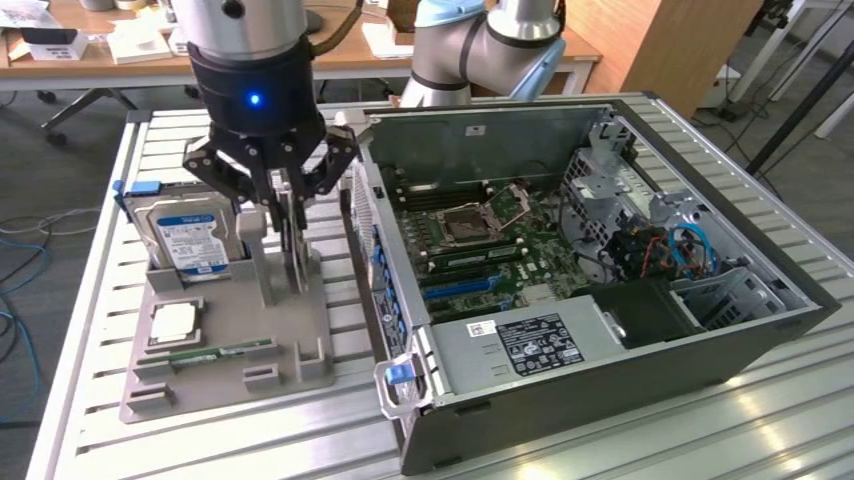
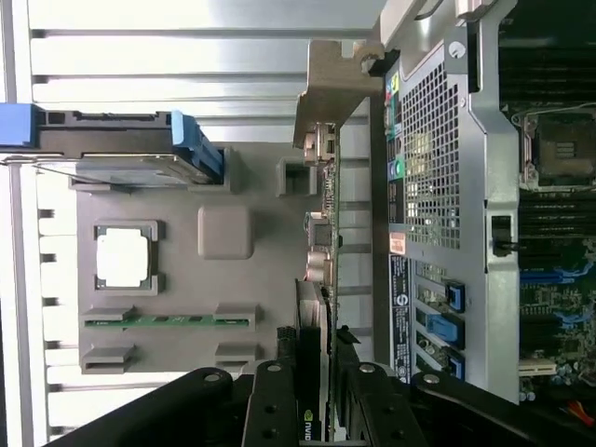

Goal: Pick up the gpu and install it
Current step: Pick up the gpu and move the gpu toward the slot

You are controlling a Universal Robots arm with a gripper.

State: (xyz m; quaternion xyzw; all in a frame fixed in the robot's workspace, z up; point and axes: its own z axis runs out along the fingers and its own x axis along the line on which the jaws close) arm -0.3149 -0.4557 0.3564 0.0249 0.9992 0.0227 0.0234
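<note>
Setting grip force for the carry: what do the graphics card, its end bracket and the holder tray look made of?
The graphics card: dark matte circuit board, seen edge-on with small parts on it. The bracket: bare sheet metal, dull silver, bent at the end. The tray: probably plastic, matte grey with moulded blocks and slots.

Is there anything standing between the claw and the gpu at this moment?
Nothing visible does. The claw is closed on the gpu, which it holds on edge above the gray holder beside the open computer case.

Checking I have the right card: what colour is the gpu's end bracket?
Silver; the gpu bracket shows best in the wrist view.
</note>
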